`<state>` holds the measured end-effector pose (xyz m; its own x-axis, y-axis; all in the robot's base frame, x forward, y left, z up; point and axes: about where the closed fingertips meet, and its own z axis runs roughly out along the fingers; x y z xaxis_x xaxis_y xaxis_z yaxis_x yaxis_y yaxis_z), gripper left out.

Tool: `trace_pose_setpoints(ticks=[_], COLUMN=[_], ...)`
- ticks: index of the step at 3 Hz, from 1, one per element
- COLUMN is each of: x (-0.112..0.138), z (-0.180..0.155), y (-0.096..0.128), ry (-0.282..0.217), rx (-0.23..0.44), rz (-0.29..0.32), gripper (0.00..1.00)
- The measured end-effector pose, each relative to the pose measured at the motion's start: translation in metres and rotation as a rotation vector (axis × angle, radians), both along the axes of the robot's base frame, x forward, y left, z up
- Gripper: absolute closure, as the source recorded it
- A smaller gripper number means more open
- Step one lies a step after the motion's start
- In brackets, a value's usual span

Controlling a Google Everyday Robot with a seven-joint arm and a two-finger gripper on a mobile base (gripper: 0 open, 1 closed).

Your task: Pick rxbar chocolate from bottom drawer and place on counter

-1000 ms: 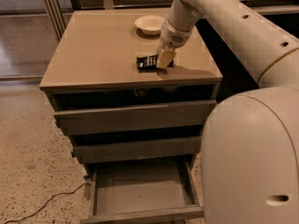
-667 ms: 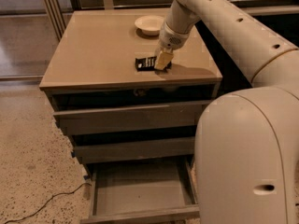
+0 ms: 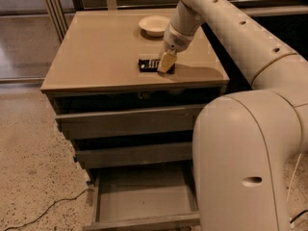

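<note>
The single camera view looks down on a grey cabinet from its front side. The rxbar chocolate point(image 3: 148, 65) lies flat on the counter point(image 3: 96, 57), in the right half of it and not far from the near edge. Its long axis goes from left to right, almost parallel to the near edge of the counter. The left end points toward the open middle of the counter, and the right end is covered by the gripper point(image 3: 167, 62). The bar is a small, flat, black rectangle with some light marks on the top face; the letters I cannot read.

The gripper comes down from the far right and its tip is on the right end of the bar. The jaws are shut; whether they are clamped on the bar, I cannot tell. The cream-coloured arm point(image 3: 240, 162) fills the right side of the view and hides the right part of the cabinet's front.

A white bowl point(image 3: 155, 25) stands on the far part of the counter, behind the bar and apart from it.

The bottom drawer point(image 3: 144, 203) is pulled out toward the near side. The two upper drawers point(image 3: 130, 122) sit further in. A dark cable point(image 3: 45, 210) lies on the speckled floor at the near left.
</note>
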<state>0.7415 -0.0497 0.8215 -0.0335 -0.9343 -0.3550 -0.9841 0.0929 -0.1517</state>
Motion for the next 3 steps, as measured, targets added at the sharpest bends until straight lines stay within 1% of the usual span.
trace_pose_setpoints(ticks=[1, 3], x=[0.0004, 0.0004], z=[-0.0019, -0.0003], y=[-0.0034, -0.0052], ry=[0.023, 0.035], rx=[0.012, 0.02], rz=[-0.016, -0.024], gripper=[1.0, 1.0])
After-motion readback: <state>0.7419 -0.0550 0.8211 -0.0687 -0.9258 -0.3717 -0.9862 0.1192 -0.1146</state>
